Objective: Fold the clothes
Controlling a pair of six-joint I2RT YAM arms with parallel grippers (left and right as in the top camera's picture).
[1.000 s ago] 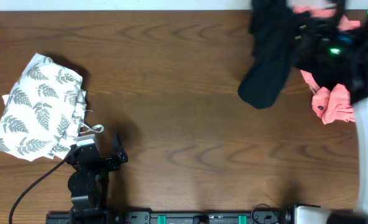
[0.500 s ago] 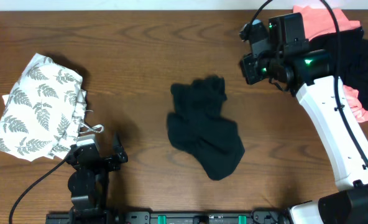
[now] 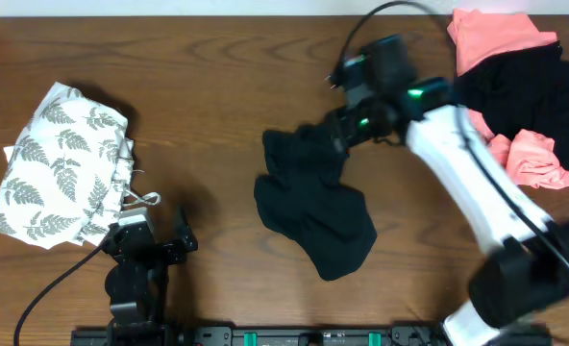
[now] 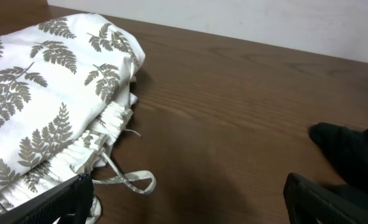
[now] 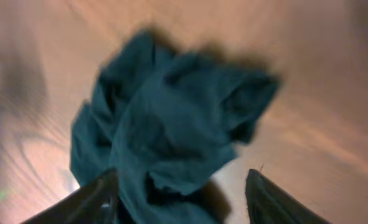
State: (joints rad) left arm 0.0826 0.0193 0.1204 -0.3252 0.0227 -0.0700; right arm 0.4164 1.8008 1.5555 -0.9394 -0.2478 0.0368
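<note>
Nearest to us, the left gripper (image 3: 150, 234) hangs idle with its fingers spread wide, holding nothing, just beside the white fern-print garment (image 3: 59, 163), which lies as a neat bundle at the left of the table (image 3: 227, 86). Further out, in the middle, a black shirt (image 3: 315, 216) lies crumpled in a loose heap. The right gripper (image 3: 340, 135) hovers over the shirt's far edge. In the wrist view its fingers stand well apart with the cloth beneath them, so we judge that it grips nothing. Farthest off, at the right corner, sits the pile (image 3: 525, 91) of black and coral-pink tops (image 3: 496, 34) waiting for their turn. We take the step in hand to be the start of work on the black shirt. It lies on the table but is not yet spread. The next move calls for finding a hem or corner and pulling the shirt flat before any fold. We count two grippers, one fern-print garment, one black shirt lying apart, and at least one more black piece in the pile. Two coral patches show, but we cannot tell if they are one top or two.
</note>
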